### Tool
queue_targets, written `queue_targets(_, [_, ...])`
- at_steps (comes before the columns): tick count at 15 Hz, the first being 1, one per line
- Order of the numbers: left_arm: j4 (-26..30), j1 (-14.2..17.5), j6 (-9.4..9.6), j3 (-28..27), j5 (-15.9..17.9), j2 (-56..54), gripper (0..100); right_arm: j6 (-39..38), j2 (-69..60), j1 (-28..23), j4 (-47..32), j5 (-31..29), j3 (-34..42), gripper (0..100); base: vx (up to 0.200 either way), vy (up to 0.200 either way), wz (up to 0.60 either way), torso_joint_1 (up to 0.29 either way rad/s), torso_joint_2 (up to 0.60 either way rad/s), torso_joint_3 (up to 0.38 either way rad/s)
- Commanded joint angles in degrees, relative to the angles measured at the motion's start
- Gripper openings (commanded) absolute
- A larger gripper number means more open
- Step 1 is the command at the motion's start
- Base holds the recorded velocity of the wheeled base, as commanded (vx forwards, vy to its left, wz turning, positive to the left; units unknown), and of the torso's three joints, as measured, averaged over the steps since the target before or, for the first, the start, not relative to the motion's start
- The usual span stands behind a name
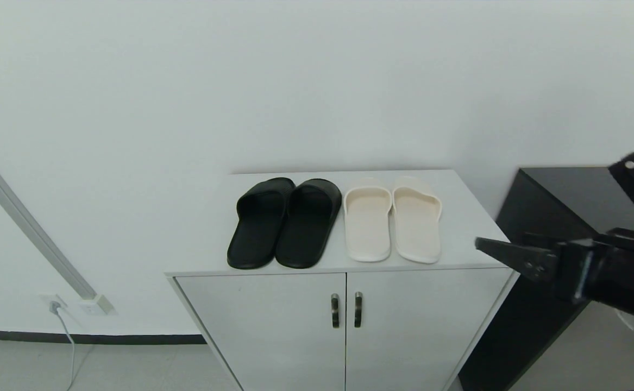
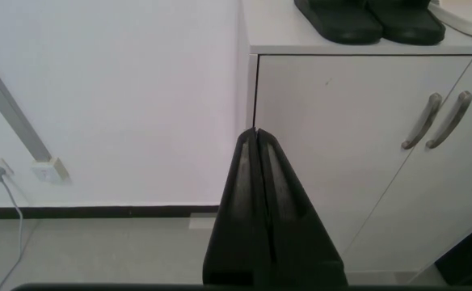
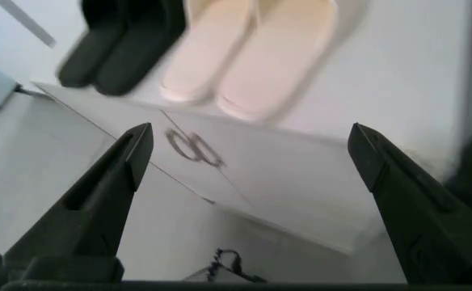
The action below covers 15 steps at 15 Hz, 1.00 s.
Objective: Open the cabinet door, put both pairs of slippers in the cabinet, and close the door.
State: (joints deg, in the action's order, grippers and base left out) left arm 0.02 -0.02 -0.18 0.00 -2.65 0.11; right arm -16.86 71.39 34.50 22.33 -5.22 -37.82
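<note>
A white cabinet (image 1: 262, 326) stands against the wall with both doors shut and two vertical handles (image 1: 346, 310) at the middle seam. On its top lie a black pair of slippers (image 1: 284, 222) on the left and a cream pair (image 1: 393, 217) on the right, toes toward the wall. My right gripper (image 1: 545, 206) hovers open just off the cabinet's right front corner, at top height; in the right wrist view its fingers (image 3: 250, 133) spread wide above the handles (image 3: 189, 148). My left gripper (image 2: 256, 137) is shut on nothing, low in front of the cabinet's left edge (image 2: 252, 97).
A black piece of furniture (image 1: 566, 190) stands a little way off the cabinet's right side. On the wall to the left are a slanted grey conduit (image 1: 23, 217) and a socket with a hanging cable (image 1: 56, 307). Bare floor lies in front of the cabinet.
</note>
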Motion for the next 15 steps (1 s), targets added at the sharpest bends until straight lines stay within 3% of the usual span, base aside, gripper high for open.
queue_targets(1, [0.0,-0.1,0.01,0.0,0.0,0.0,0,-1.9,12.2,3.0,0.8,-3.7,-7.0,100,0.0,0.0,0.0,0.0,0.0,0.0])
queue_targets(4, [0.0,-0.1,0.09,0.0,0.2,0.0,0,-1.7,19.8,3.3,0.4,-8.7,-16.0,100,0.0,0.0,0.0,0.0,0.0,0.0])
queue_targets(5, [0.0,0.0,0.09,0.0,0.2,0.0,0,-1.1,24.2,5.0,0.3,-13.8,-20.5,100,0.0,0.0,0.0,0.0,0.0,0.0])
queue_targets(6, [0.0,-0.1,0.09,0.0,0.2,0.0,0,-1.1,24.4,5.0,0.3,-13.9,-20.8,100,0.0,0.0,0.0,0.0,0.0,0.0])
queue_targets(7, [0.0,0.0,0.01,0.0,0.1,0.0,0,-1.0,29.7,6.9,-0.3,-19.0,-26.8,100,0.0,0.0,0.0,0.0,0.0,0.0])
queue_targets(10, [0.0,0.0,0.01,0.0,0.1,0.0,0,-0.6,34.8,8.6,-5.1,-25.5,-35.4,100,0.0,0.0,0.0,0.0,0.0,0.0])
queue_targets(15, [0.0,-0.1,0.01,0.0,0.1,0.0,0,-0.6,41.3,8.7,-7.0,-31.6,-40.1,100,0.0,0.0,0.0,0.0,0.0,0.0])
